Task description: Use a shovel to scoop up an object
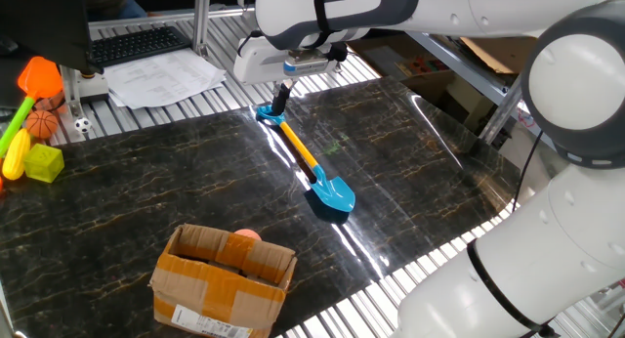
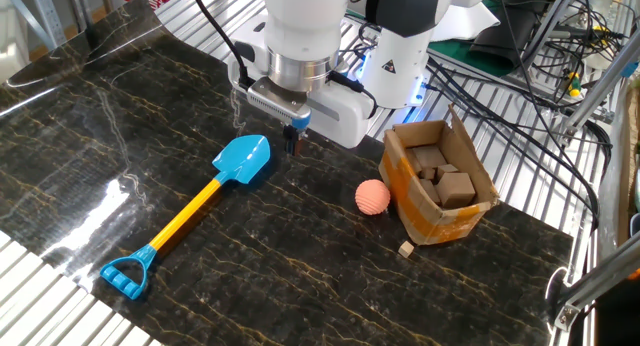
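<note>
The shovel (image 1: pixel 305 160) lies flat on the dark marble table, with its blue blade (image 1: pixel 332 193) toward the front right and its blue looped handle (image 1: pixel 268 113) toward the back. It also shows in the other fixed view (image 2: pixel 190 216). The salmon-orange ball (image 2: pixel 372 197) rests on the table next to the cardboard box. In one fixed view only its top (image 1: pixel 247 235) peeks out behind the box. My gripper (image 1: pixel 280 97) hangs above the shovel without touching it. Its dark fingers are together and hold nothing. In the other fixed view the gripper (image 2: pixel 293 139) shows just past the blade.
An open cardboard box (image 1: pixel 223 279) holding brown blocks (image 2: pixel 445 181) stands by the ball. Toys sit at the far left: an orange spade head (image 1: pixel 39 76), a mini basketball (image 1: pixel 41 123) and a green cube (image 1: pixel 44 163). Metal slats edge the table.
</note>
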Tool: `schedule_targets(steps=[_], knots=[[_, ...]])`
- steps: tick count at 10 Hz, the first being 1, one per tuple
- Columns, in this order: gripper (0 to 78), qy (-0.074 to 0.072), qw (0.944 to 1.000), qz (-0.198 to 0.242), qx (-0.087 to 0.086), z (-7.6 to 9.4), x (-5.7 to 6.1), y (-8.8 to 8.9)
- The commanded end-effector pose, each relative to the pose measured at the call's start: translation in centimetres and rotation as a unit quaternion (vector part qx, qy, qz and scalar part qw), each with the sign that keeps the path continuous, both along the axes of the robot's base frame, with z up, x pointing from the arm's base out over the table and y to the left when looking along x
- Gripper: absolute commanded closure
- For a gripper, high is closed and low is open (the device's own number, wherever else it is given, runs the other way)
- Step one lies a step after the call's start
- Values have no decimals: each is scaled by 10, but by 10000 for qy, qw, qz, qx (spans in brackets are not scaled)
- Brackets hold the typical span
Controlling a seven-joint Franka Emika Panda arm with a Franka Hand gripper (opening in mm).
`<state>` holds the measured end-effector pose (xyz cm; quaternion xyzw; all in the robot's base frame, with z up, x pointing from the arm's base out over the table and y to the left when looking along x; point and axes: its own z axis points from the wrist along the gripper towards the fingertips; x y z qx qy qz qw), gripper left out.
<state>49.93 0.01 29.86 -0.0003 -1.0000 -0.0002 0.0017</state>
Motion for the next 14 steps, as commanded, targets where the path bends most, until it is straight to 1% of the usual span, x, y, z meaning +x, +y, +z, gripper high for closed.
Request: schedule_targets(steps=[1,2,3,6,8,10,12,14], knots=[[776,352,9861,-1616,186,0,0,0],[776,337,9871,-1554,-199,0,0,0],[776,389,9867,-1571,-129,0,0,0],[776,425,9862,-1598,-82,1,4,-1],[776,427,9860,-1611,-74,7,19,-5],[776,492,9861,-1584,-91,11,32,-11],[776,568,9878,-1446,-86,12,42,-25],[776,582,9885,-1390,-90,12,48,-36]])
